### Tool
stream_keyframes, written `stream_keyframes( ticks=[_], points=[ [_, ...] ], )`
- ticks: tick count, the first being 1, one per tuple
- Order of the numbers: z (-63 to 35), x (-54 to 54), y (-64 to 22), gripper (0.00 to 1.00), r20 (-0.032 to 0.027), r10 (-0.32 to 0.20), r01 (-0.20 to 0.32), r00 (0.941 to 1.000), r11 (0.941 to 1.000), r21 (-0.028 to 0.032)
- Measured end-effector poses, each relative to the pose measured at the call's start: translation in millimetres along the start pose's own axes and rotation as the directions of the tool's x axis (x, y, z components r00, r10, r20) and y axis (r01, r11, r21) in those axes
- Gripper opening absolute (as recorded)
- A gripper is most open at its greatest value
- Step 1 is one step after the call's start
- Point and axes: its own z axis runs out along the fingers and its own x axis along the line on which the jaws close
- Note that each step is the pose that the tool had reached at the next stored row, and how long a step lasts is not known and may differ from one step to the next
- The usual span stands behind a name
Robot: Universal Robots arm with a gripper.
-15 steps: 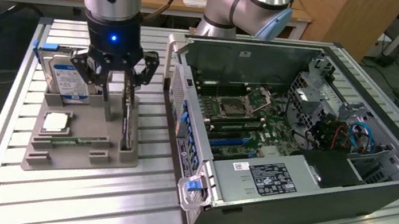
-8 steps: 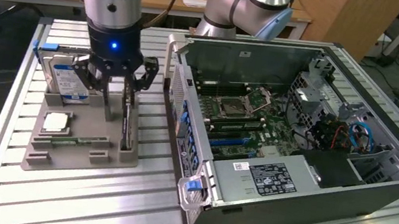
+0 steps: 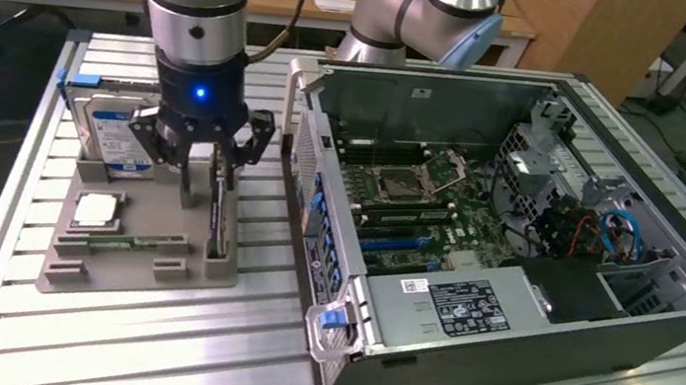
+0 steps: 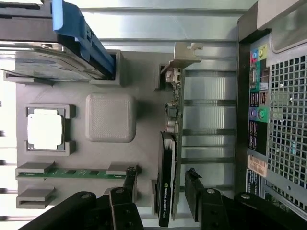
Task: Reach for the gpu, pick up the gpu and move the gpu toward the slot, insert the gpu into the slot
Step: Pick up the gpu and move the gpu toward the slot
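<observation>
Two fingers [image 4: 130,178] of the open hand [image 4: 160,175] straddle the upright gpu [image 4: 166,153], ungripped; hard drive [image 3: 113,127] and computer case [image 3: 527,306] flank it.

Thin dark gpu [image 3: 219,231] standing upright on its long edge in a groove of the grey holder [image 3: 108,261], along the side toward the exterior view's right, just beside the open computer case [image 3: 644,322]; black lettered shroud, silver bracket at far end

The jaws stand apart, flanking the gpu [image 4: 166,165] set edge-on in the gray holder [image 4: 144,120].
</observation>
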Motion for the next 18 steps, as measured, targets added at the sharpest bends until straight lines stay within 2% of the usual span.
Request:
stream_keyframes(
  ticks=[5, 13, 18],
  points=[
    [7.6, -0.1, 0.0, 0.53, 0.0013, 0.065, -0.065, 0.9979, 0.9979, 0.0007],
    [14.2, -5.2, 0.1, 0.53, 0.0013, 0.077, -0.077, 0.997, 0.997, 0.0011],
    [23.2, -5.2, 0.0, 0.53, 0.0012, 0.08, -0.08, 0.9968, 0.9968, 0.0012]
  ],
)
